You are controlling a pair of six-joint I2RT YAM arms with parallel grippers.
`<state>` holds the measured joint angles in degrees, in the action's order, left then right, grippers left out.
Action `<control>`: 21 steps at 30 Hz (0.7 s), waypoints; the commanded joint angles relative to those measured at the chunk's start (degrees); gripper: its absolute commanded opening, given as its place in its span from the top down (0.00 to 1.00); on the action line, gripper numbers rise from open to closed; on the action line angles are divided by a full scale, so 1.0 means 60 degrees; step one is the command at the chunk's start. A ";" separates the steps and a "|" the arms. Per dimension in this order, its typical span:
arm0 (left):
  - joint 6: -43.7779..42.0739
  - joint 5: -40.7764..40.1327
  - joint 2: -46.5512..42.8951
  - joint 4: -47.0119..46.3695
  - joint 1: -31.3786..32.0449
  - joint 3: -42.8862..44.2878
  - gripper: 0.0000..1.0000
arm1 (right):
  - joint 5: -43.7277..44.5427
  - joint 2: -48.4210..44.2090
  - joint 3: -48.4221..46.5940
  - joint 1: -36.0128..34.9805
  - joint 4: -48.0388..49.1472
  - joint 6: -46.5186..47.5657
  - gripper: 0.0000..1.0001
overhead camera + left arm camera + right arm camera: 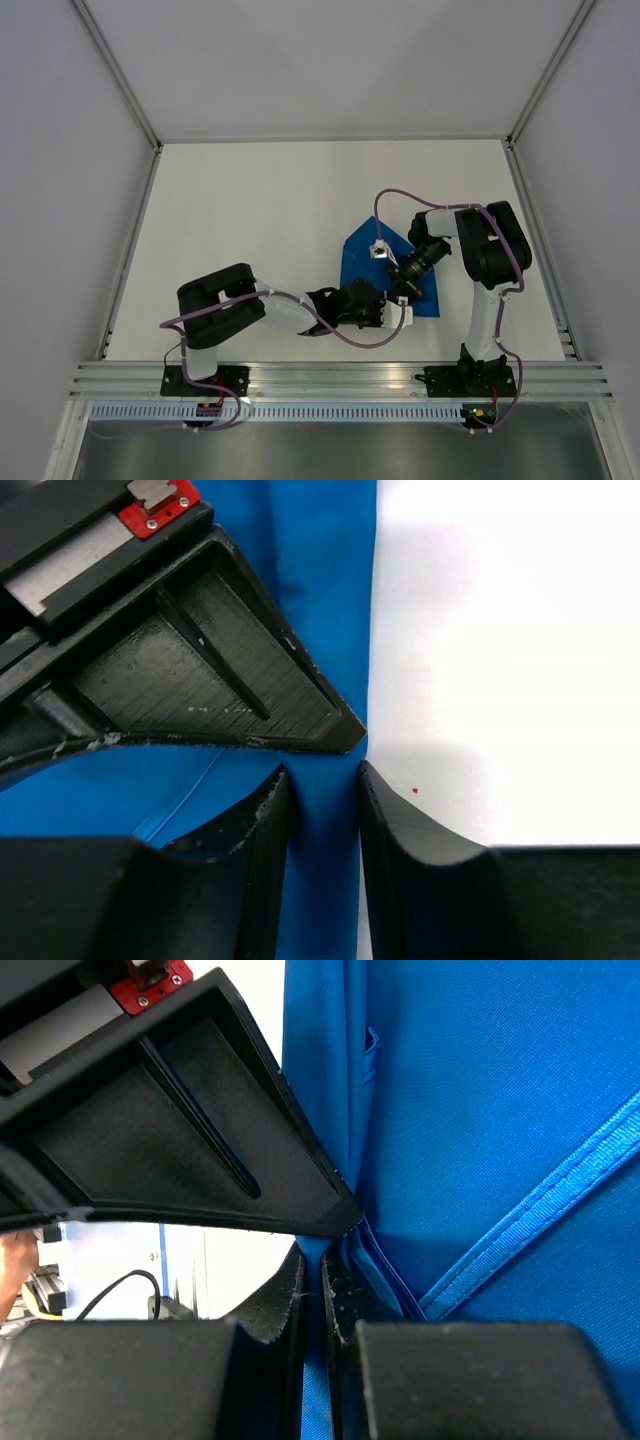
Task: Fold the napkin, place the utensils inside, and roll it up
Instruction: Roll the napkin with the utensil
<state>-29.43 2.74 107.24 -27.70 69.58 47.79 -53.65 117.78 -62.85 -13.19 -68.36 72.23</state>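
my left claw (325,780) is low over the white surface (250,220), jaws a little apart, straddling the edge of the blue napkin (362,258). the napkin lies folded just right of centre. my right claw (320,1265) is pinched together on a fold of it.

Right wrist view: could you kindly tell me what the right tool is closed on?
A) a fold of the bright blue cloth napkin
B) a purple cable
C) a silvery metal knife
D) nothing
A: the right tool pinches the bright blue cloth napkin, with blue fabric showing in the narrow slit between its fingers.
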 commanded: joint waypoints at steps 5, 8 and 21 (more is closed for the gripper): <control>0.1270 0.1767 0.0993 0.3122 -0.0464 0.0955 0.85 | 0.0431 0.0336 -0.0306 0.0060 0.0700 0.0662 0.91; 0.1695 0.2177 0.1111 0.3327 -0.0727 0.1058 0.97 | 0.0445 0.0293 -0.0321 0.0060 0.0699 0.0662 0.91; 0.3483 0.4449 0.1579 0.3811 -0.1694 0.1307 0.98 | 0.0372 -0.1683 -0.0453 0.0542 0.1387 -0.0522 0.52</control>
<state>-13.98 25.47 111.74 -16.58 60.20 57.30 -51.09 112.42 -63.92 -11.49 -66.35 69.56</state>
